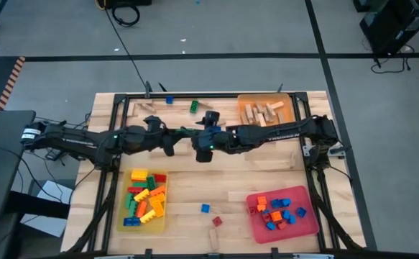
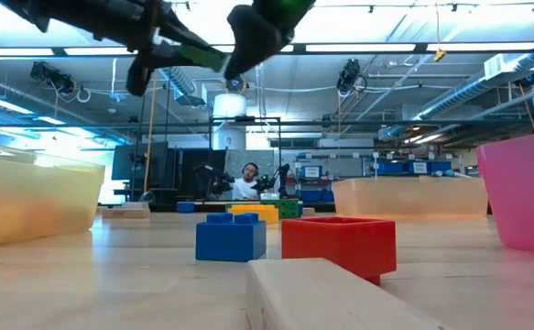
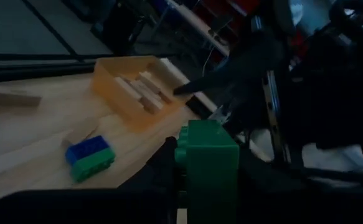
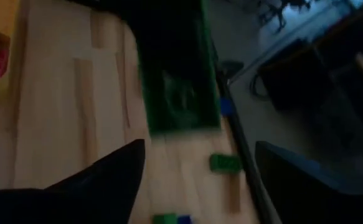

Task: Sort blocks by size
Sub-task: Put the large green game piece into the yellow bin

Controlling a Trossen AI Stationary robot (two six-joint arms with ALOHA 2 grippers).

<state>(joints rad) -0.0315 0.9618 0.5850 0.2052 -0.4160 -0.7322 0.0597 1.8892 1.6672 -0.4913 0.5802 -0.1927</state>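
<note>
Green block (image 3: 206, 163) clamped in left gripper (image 3: 200, 180) jaws above table centre; right gripper (image 4: 197, 165) jaws wide, just beside.

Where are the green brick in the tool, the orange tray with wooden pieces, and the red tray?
green brick (image 3: 207, 163), left wrist view, its front face.
orange tray (image 1: 289, 108), high view, its right rim.
red tray (image 1: 308, 224), high view, bare corner.

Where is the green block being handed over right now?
The green block is held in the left gripper above mid-table, with the open right gripper beside it.
</note>
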